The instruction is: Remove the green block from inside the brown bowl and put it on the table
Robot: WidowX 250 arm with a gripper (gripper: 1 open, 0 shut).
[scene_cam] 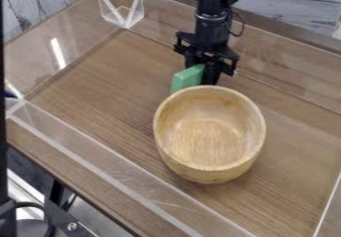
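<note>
item: green block (pixel 185 78), being gripped by the tool (pixel 202 74), which is clenched on it and pointing straight down; block is being held low, at or just above the table (pixel 107 92), just beyond the brown bowl (pixel 208 133) at its eleven o'clock. contact with the table cannot be told. item: brown bowl, being seen empty, at centre. step in hand: placing is judged as being carried out, removal being done. next move: block is to be settled flat, then the tool is to be released and lifted clear.
</note>
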